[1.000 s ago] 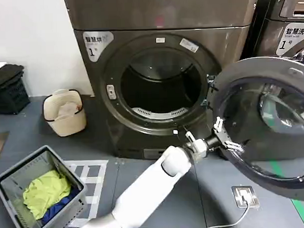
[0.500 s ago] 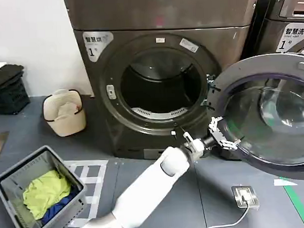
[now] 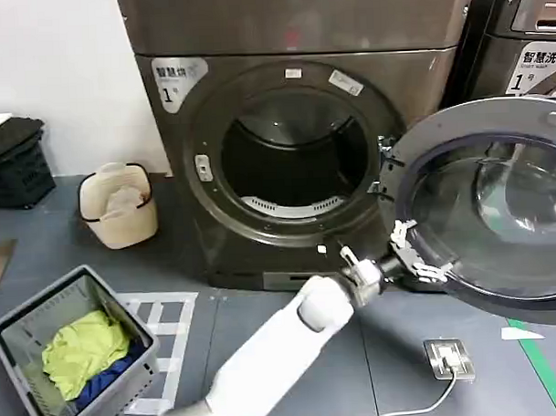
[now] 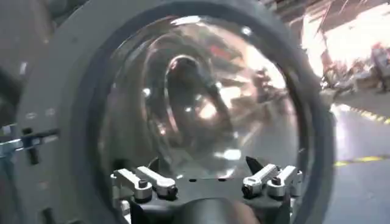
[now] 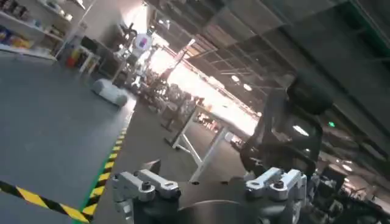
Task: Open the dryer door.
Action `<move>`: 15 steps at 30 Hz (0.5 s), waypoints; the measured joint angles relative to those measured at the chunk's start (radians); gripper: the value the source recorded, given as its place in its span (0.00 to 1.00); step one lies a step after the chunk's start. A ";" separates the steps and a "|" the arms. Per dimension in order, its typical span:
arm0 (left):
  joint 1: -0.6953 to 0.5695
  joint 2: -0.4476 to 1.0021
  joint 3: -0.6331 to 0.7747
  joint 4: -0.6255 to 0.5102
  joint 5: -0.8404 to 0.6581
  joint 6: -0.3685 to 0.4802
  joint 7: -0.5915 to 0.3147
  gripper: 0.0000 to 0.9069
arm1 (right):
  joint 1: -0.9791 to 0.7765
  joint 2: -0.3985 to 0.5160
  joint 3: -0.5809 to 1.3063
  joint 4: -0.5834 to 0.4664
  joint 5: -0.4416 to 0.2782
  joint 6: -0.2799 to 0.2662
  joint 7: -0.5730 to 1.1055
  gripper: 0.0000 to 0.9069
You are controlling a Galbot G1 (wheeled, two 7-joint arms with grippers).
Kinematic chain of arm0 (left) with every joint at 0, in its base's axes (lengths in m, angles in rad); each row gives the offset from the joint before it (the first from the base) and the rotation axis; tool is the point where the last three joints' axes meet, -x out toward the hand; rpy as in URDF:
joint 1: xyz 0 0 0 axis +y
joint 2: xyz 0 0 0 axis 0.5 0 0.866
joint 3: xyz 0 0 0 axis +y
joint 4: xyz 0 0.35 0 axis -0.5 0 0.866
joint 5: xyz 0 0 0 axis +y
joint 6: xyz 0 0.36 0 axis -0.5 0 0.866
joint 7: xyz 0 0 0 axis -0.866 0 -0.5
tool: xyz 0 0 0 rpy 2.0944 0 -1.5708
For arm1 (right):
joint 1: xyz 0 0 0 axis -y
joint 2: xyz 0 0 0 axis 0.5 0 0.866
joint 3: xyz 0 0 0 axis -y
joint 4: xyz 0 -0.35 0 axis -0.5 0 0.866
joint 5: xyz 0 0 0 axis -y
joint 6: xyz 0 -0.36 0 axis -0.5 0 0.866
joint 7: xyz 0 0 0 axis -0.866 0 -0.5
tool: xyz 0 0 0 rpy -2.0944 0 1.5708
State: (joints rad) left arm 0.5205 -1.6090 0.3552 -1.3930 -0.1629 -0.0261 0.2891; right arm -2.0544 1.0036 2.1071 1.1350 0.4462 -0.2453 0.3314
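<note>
The dryer door (image 3: 483, 201) is a round, dark grey ring around a domed clear window. It stands swung wide open on hinges at the right of the dark drum opening (image 3: 294, 157), its inner face turned toward the near side.

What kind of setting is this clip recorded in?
Probably a laundry room set up in a large hall: a front-loading dryer with its dryer door swung open, another numbered machine beside it, and a laundry basket of clothes on the floor. The left gripper is at the door.
</note>
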 joint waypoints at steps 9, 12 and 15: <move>0.115 0.181 -0.037 -0.310 -0.094 0.094 -0.018 1.00 | 0.004 0.012 -0.001 -0.013 0.000 0.029 -0.024 1.00; 0.163 0.276 -0.073 -0.417 -0.125 0.125 -0.032 1.00 | 0.010 0.018 -0.009 -0.020 -0.002 0.054 -0.040 1.00; 0.210 0.370 -0.121 -0.514 -0.146 0.129 -0.033 1.00 | 0.014 0.021 -0.010 -0.022 0.000 0.062 -0.044 1.00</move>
State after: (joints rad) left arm 0.7307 -1.2392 0.2344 -1.9072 -0.3093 0.1029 0.2560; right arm -2.0405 1.0247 2.0969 1.1127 0.4464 -0.1834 0.2869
